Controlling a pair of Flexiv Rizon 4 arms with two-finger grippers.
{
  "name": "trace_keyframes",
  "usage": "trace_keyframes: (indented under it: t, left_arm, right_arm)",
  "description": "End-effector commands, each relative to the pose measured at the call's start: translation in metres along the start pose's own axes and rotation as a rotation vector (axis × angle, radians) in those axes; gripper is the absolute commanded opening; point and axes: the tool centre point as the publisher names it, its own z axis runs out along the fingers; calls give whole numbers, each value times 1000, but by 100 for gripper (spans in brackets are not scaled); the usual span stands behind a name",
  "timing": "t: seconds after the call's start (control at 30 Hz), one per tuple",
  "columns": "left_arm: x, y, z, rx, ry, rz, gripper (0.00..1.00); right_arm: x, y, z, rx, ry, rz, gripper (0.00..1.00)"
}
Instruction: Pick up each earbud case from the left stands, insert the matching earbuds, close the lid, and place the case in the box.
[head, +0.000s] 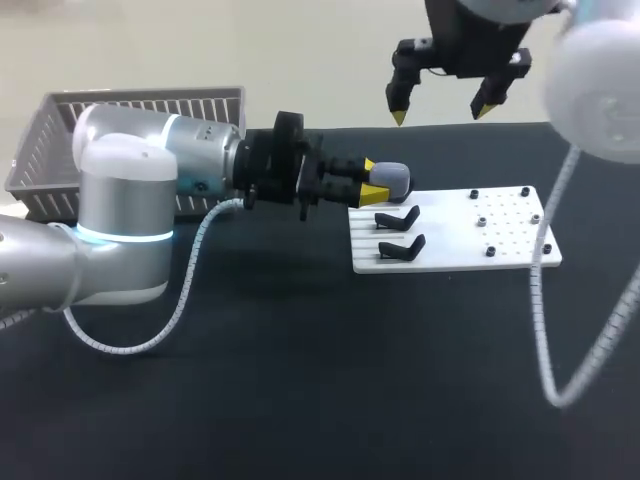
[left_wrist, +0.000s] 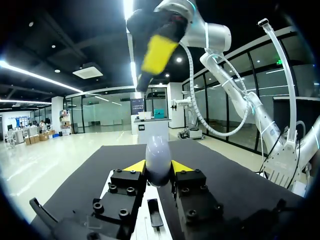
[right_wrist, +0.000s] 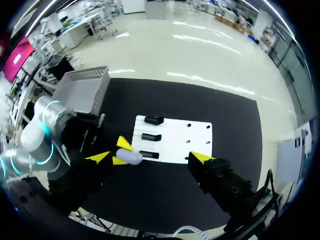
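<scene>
The matte black surface (head: 300, 400) lies under both arms. Behind the left tool, beside its arm's silver wrist, sits a grey box (head: 60, 130) with slatted plastic walls and an open top. Under and ahead of the left tool's tips lies a flat white board (head: 455, 250). It is rectangular, grooved at the end nearest that tool and drilled with rows of little holes farther on.

The left tool (head: 373, 180) lies level over the board's grooved end. Its two yellow tips press from both sides on the earbud case (head: 392, 177), a smooth, rounded grey pebble shape with a slight gloss. In the left wrist view the case stands upright between the tips.

The right tool (head: 443, 110) hangs above and beyond the case, fingers pointing down and spread wide, holding nothing.

Just below the left tool's tips, two black stands (head: 397, 217) with upturned ends sit in the grooves. Small black studs (head: 481, 221) dot the drilled end.
</scene>
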Motion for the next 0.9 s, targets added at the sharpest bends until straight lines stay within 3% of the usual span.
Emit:
trace_keyframes:
  t: [0.03, 0.2, 0.5, 0.7, 0.87, 0.9]
  left_arm:
    - [0, -1, 0, -2, 0, 1, 0]
    - [0, -1, 0, -2, 0, 1, 0]
    - [-42, -11, -53, -216, 15, 61, 0]
    - [-74, -16, -103, -370, 174, 115, 0]
    - [-60, -6, -152, -512, 267, 64, 0]
    - [-53, -3, -162, -535, 244, 39, 0]
  right_arm:
    - [45, -3, -33, -152, -269, -208, 100]
    - [57, 5, -35, -209, -271, -312, 100]
    - [60, 2, -24, -232, -260, -315, 100]
    - [60, 2, -24, -232, -260, -315, 100]
    - [60, 2, -24, -232, -260, -315, 100]
    - [60, 2, -24, -232, -260, -315, 100]
